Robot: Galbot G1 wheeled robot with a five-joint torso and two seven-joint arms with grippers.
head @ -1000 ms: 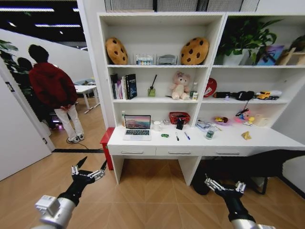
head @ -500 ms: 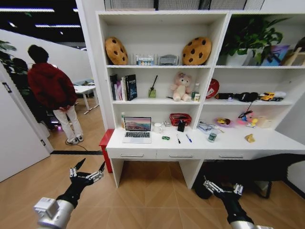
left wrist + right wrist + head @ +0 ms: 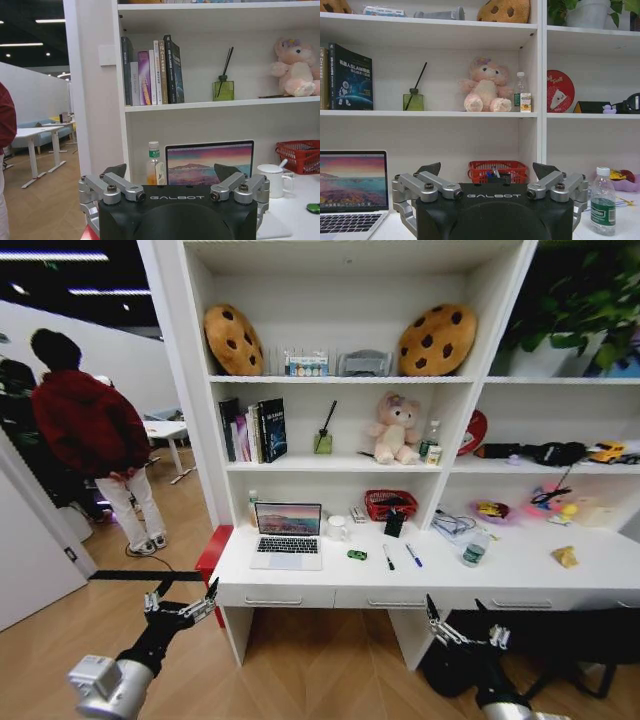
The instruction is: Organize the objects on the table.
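1. Now that my whole forward view sits nearer than it did a second ago, I take it that I have driven closer; nothing on the worktop [image 3: 520,575] itself has shifted.
2. Left pincer [image 3: 181,600] hangs low, short of the worktop's front edge and below the laptop [image 3: 287,535], fingers spread apart, holding nothing.
3. Right pincer [image 3: 467,624] likewise low, below the drawer fronts, fingers apart and empty.
4. Landmark, the laptop: open on the worktop's left part. Green flat item [image 3: 357,555] just off its right corner; black pen [image 3: 388,558] and blue pen [image 3: 414,556] lie farther right, side by side; green-labelled bottle [image 3: 475,549] beyond them; yellow packet [image 3: 566,556] farthest right.
5. Judgement: approach stage only. Nothing sorted yet; every object untouched, reach not begun.
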